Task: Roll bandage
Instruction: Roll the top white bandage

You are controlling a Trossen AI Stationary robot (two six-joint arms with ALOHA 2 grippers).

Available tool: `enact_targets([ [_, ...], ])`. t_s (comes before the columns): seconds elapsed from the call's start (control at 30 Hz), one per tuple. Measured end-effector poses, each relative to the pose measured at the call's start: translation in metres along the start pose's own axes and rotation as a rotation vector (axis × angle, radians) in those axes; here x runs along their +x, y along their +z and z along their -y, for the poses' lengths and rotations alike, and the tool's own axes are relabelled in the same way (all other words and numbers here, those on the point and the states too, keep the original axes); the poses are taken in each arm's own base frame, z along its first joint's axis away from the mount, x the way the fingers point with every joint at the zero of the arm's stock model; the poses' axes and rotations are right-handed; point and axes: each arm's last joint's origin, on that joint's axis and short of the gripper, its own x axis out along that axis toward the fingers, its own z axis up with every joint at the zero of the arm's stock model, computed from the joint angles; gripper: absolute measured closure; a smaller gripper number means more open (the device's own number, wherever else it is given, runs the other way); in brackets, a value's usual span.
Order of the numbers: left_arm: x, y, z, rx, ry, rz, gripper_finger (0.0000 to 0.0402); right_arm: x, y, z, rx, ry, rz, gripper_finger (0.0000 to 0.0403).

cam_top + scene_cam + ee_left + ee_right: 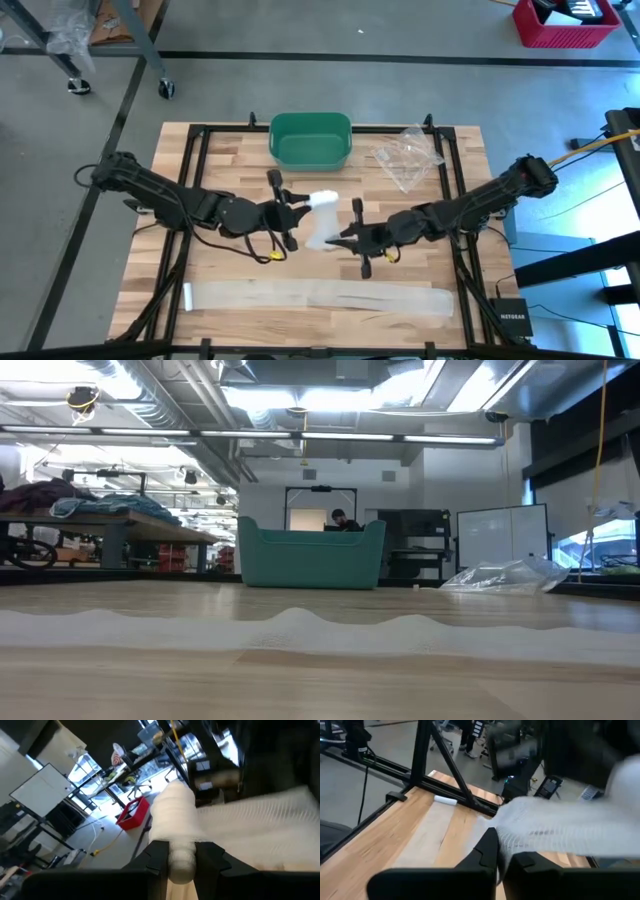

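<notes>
High view, roll: I see the roll (325, 200) held above mid-table in my left gripper (296, 212), its loose gauze (322, 234) hanging to my right gripper (344, 240).
High view, strip: the rest of the bandage lies as a long flat strip (315, 296) along the table's (230, 165) near edge.
High view, fingers: both sets of fingertips show dark against the white roll and gauze.
High view, around: a green bin (311, 139) and a clear bag (408, 155) sit at the far edge; a red crate (566, 20) stands on the floor, cut off at the frame's corner.
Low view, arms: neither gripper shows for me; both are above this frame.
Low view, strip: the strip (300, 632) runs across the foreground as a low, wavy white ridge.
Low view, behind: the bin (311, 556) hides most of a person (343, 520); the bag (505, 576) lies to one side.
Left wrist, grip: my fingers (158, 857) clamp the roll's (174, 817) end; gauze (260, 832) streams off, blurred.
Left wrist, blocked: the dark shape past the roll I cannot make out.
Right wrist, grip: my fingers (487, 851) are clenched on the gauze's (555, 830) edge.
Right wrist, beyond: the strip's (422, 837) far end is a small rolled tip (445, 799) beside the black frame (442, 770).
</notes>
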Motion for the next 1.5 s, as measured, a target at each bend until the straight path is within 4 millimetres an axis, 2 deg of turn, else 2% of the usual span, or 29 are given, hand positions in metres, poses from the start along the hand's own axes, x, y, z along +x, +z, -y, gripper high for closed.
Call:
enact_targets([
  [0.27,0.006,-0.004,0.01,0.102,-0.013,-0.021,0.0347,-0.008,0.034,-0.008,-0.04,0.047,0.015,0.0399],
  [0.53,0.014,-0.008,0.025,0.239,-0.046,-0.032,0.0347,-0.014,0.064,0.004,-0.057,0.03,0.051,0.0386],
  [0.77,0.009,-0.004,0.037,0.328,-0.076,0.008,0.0347,-0.018,0.082,0.024,-0.045,-0.104,0.06,0.0391],
  [0.93,0.004,0.001,0.041,0.343,-0.074,0.04,0.0347,-0.016,0.077,0.045,0.031,-0.288,0.001,0.0379],
  [1.07,0.004,0.002,0.042,0.329,-0.073,0.045,0.0347,-0.013,0.067,0.059,0.059,-0.356,-0.068,0.0334],
  [1.2,0.007,0.0,0.04,0.279,-0.065,0.034,0.0347,-0.011,0.057,0.071,0.099,-0.378,-0.128,0.0274],
  [1.33,0.011,-0.002,0.036,0.255,-0.056,0.02,0.0347,-0.009,0.044,0.085,0.213,-0.356,-0.185,0.0218],
  [1.5,0.016,-0.009,0.034,0.25,-0.062,-0.027,0.0347,-0.008,0.025,0.11,0.393,-0.288,-0.251,0.0172],
])
